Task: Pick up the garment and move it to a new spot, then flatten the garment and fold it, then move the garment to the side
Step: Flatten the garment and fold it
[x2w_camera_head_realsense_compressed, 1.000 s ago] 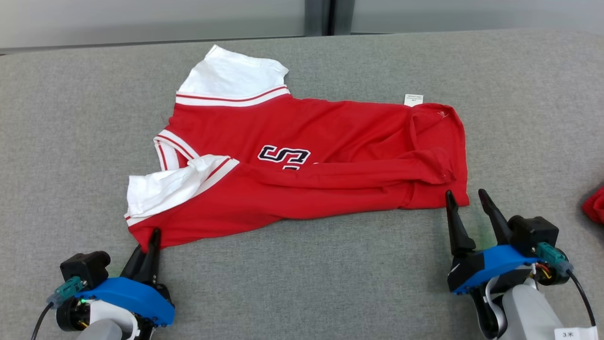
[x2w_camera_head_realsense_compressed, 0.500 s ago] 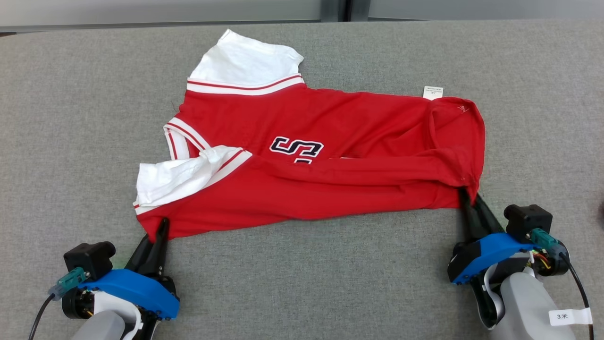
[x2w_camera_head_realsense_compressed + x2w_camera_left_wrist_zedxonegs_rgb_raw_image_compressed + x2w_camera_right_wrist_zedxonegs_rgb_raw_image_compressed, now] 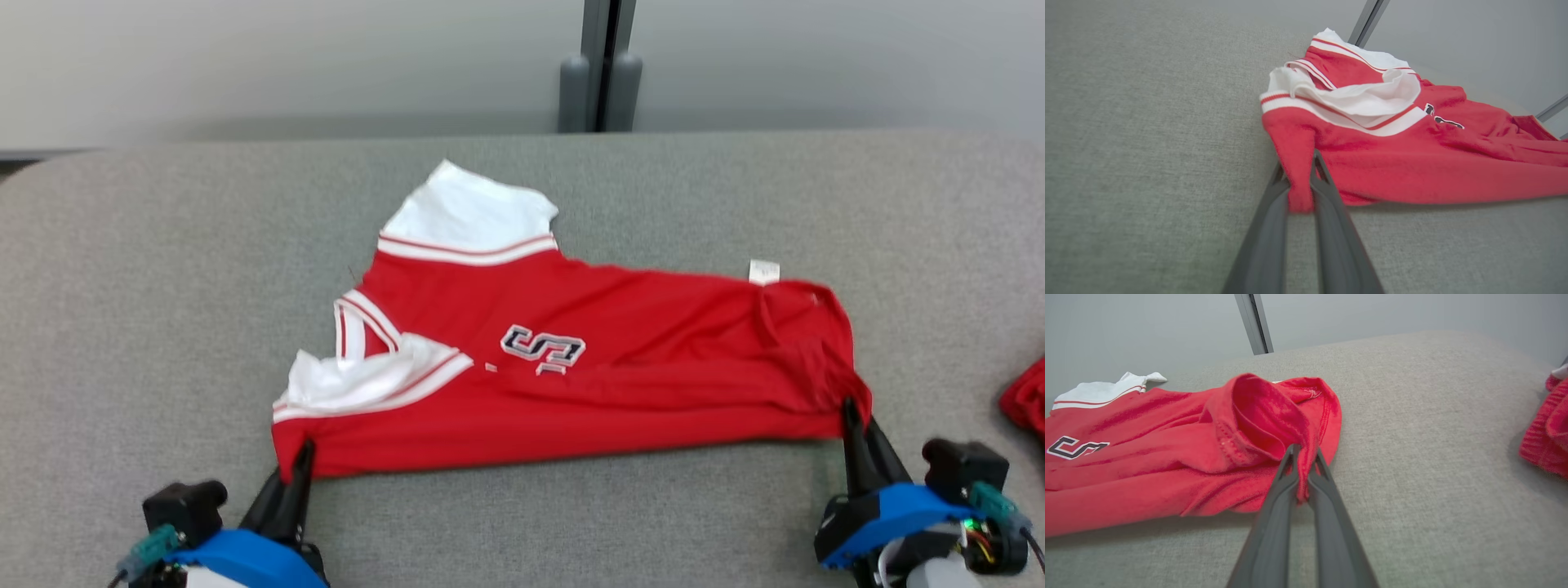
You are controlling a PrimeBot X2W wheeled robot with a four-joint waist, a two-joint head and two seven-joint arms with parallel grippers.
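The right claw (image 3: 854, 418), which a second ago was standing spread just short of the garment's (image 3: 620, 359) lower-right corner, is now pressing its two dark fingers together on that corner. In the right wrist view a red fold of hem is running down between them. The left claw (image 3: 300, 465) is pinching the lower-left corner, as it was a second ago, and the left wrist view shows a strip of red cloth squeezed between its fingers.

The head camera is tilting up, so everything is sitting lower in the frame than before. That shift is the camera's, not the shirt's. What is really changing is the near edge: it was slightly wavy between the claws, and now it is running as a nearly straight line from lower left to lower right of the head view. It seems to be drawing taut over the grey padded surface (image 3: 163, 327). Judging by this, both holds are firm and the near edge is being pulled straight, with flattening and folding not yet done.

The garment is lying across the middle of the head view, its white sleeve (image 3: 359, 384) bunching at the left and its body reaching up-frame from the claws at its two nearest corners. A second red cloth (image 3: 1024, 404) is lying well apart at the right edge.
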